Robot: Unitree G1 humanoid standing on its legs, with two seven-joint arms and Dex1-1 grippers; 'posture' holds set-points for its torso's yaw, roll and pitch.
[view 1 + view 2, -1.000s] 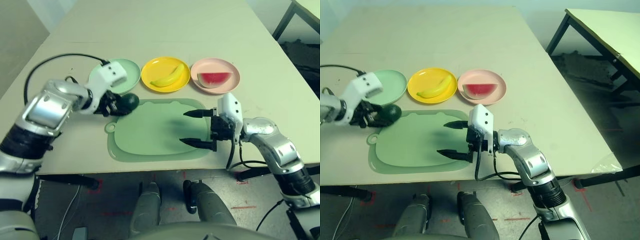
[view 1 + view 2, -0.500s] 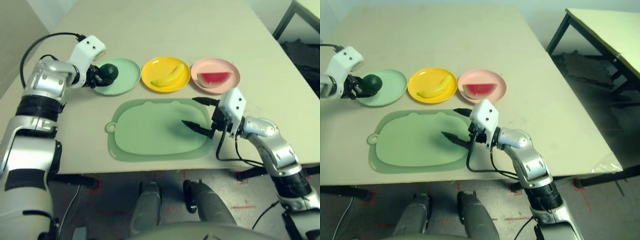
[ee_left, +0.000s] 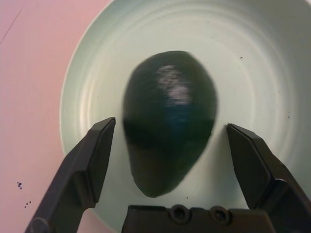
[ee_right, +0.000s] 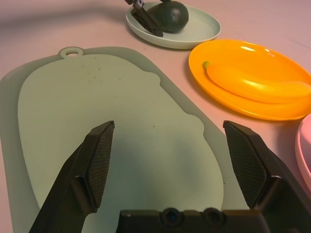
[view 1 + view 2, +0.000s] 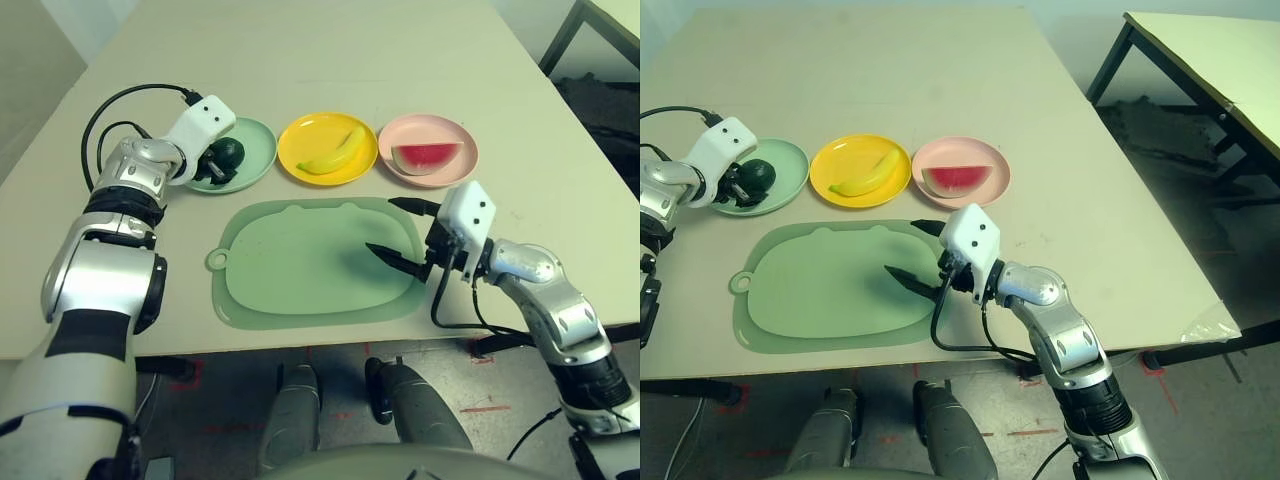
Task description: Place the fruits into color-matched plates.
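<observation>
So all 3 fruits sit on matching plates: avocado (image 3: 167,121) on the green plate (image 3: 252,58), banana (image 5: 335,153) on yellow, watermelon (image 5: 428,157) on pink; left gripper (image 3: 177,160) spread, straddling the avocado without touching; right gripper (image 5: 400,235) spread, empty over the mat (image 5: 300,270).

green mat (image 5: 310,268) (centred), beige table (image 5: 330,60)

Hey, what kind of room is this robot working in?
Probably a lab or test room, not a kitchen: plain beige tables, red tape marks on the grey floor, and toy fruit on coloured plastic plates such as the round yellow plate.
</observation>
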